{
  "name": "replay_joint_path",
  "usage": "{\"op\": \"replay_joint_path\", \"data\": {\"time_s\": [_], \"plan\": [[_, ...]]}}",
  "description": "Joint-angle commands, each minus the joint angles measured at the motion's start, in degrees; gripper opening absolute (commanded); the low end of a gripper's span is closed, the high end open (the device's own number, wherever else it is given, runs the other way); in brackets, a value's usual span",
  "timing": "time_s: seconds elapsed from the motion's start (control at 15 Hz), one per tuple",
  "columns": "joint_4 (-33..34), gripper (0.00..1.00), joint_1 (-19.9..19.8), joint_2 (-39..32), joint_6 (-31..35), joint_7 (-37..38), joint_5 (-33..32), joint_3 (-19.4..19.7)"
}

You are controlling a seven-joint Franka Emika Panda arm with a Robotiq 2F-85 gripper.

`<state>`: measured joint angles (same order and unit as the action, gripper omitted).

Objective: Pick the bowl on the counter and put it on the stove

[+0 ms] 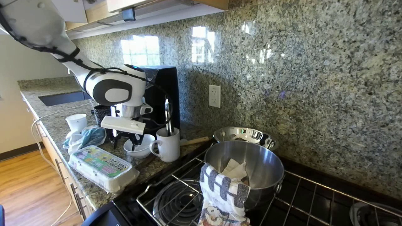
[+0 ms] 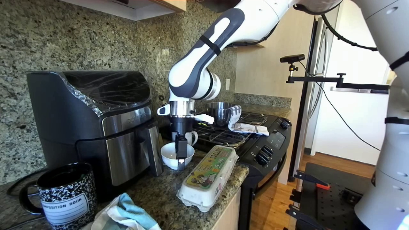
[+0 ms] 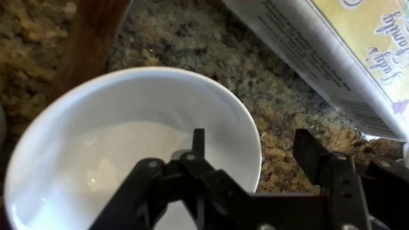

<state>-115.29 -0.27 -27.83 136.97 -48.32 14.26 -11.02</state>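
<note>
The white bowl sits upright on the granite counter [image 1: 154, 168]. The bowl shows in both exterior views [image 1: 146, 150] [image 2: 168, 156] and fills the left of the wrist view [image 3: 105, 127]. My gripper [image 3: 250, 131] is open and straddles the bowl's rim. One finger is over the bowl's inside, the other is outside it above the counter, with gaps to the rim. The gripper points down in both exterior views [image 1: 124, 147] [image 2: 181, 161]. The stove [image 2: 225, 137] lies beyond the bowl and the mug; its near part also shows here [image 1: 290, 196].
An egg carton [image 1: 103, 166] lies close beside the bowl. A white mug [image 1: 169, 147] with utensils stands between bowl and stove. A steel pot [image 1: 267, 169] with a towel [image 1: 220, 194] occupies the stove. A black air fryer [image 2: 127, 134] and a speckled mug [image 2: 68, 195] stand along the counter.
</note>
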Motion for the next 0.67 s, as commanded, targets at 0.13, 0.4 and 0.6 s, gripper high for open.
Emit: {"op": "replay_joint_path", "data": {"time_s": [0.13,0.4,0.6], "plan": [[-0.7,0.27,-0.9,0.5,1.4,-0.3,-0.5,-1.1],[-0.6,0.05,-1.0,0.8,1.3,-0.4,-0.5,-1.1],[-0.7,0.04,-0.9,1.2,1.5,-0.2,-0.7,-1.0]]}}
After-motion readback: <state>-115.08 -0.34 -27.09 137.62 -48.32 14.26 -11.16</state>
